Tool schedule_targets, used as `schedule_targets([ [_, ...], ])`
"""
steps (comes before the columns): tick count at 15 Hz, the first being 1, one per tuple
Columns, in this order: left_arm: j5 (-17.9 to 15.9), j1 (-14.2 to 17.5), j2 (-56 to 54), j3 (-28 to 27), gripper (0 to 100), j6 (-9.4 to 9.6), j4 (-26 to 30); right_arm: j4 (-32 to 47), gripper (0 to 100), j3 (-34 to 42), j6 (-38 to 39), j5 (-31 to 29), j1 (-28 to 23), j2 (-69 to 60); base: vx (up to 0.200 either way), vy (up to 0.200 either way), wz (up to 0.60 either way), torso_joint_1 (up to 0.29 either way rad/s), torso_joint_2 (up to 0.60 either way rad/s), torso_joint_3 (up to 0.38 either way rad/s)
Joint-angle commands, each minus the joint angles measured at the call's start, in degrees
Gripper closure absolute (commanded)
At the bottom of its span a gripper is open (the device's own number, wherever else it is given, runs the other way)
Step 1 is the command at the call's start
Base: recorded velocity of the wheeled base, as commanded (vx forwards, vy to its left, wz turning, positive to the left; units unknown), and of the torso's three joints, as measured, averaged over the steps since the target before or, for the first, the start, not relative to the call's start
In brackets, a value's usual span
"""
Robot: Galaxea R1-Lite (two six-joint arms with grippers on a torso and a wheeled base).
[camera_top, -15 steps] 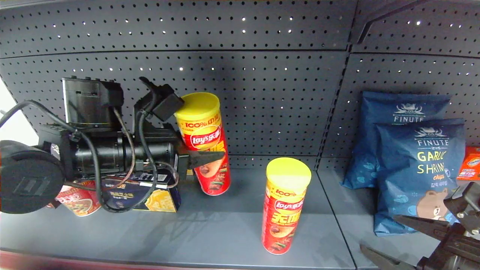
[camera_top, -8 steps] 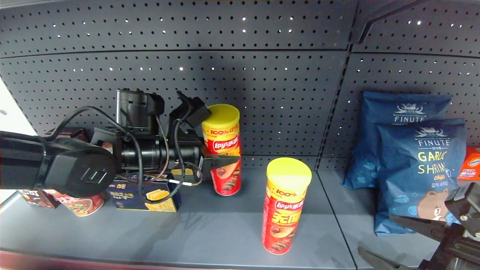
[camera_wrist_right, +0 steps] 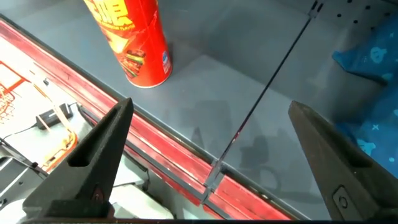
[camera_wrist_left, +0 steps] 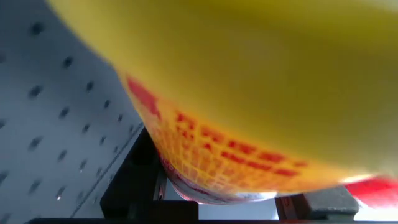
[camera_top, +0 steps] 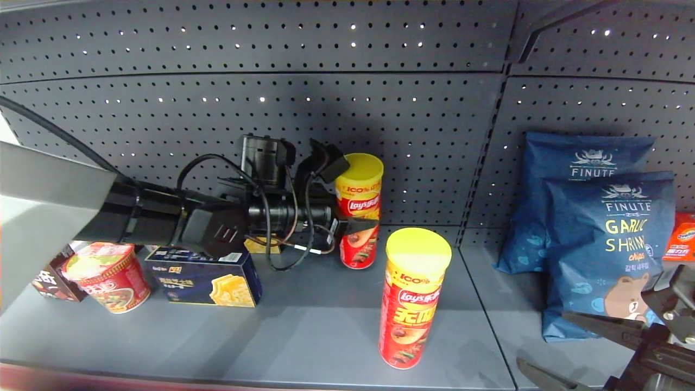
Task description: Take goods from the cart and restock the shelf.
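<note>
**Head view:** One chips can [camera_top: 414,304] already stands upright near the shelf's [camera_top: 304,336] front edge, so I judge part of the restocking done. The left gripper [camera_top: 355,225] is clamped around the middle of a second chips can [camera_top: 359,190]. It holds this can upright at the rear of the shelf, close to the perforated back panel [camera_top: 423,152]. Whether its base touches the shelf I cannot tell, and setting it down and letting go remain. The right gripper [camera_top: 575,350] hangs by the front right corner with its fingers spread and empty.

**Left wrist view:** The second chips can's yellow lid [camera_wrist_left: 249,93] sits close up against the back panel.

**Right wrist view:** The right gripper [camera_wrist_right: 210,107] is wide apart above the shelf's front edge, well clear of the first chips can [camera_wrist_right: 134,43].

**Change:** Since a second ago the left arm has carried its can from the shelf's left part toward the rear middle, and lower. The right gripper has kept its place.
</note>
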Motion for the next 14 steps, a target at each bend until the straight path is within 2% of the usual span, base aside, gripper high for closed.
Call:
schedule_targets([
  [1,0.0,-1.4,4.9,-4.5,100,-0.36,-0.3,-0.2,0,-0.2,0.0,0.1,0.0,0.8,0.0,0.0,0.0,0.0,0.0,0.0],
  [2,0.0,-1.4,4.9,-4.5,100,-0.36,-0.3,-0.2,0,-0.2,0.0,0.1,0.0,0.8,0.0,0.0,0.0,0.0,0.0,0.0],
  [3,0.0,-2.4,6.6,-7.2,100,-0.53,0.1,-0.2,0,-0.2,0.0,0.1,0.0,1.2,0.0,0.0,0.0,0.0,0.0,0.0],
  [5,0.0,-3.1,8.3,-9.2,100,-0.53,0.3,-0.3,0,-0.2,0.0,0.1,0.0,1.3,0.0,0.0,0.0,0.0,0.0,0.0],
  [14,0.1,-3.8,13.0,-13.3,100,-0.53,0.3,-0.3,0,-0.1,0.0,0.9,0.0,1.5,0.0,0.0,0.0,0.0,0.0,0.0],
])
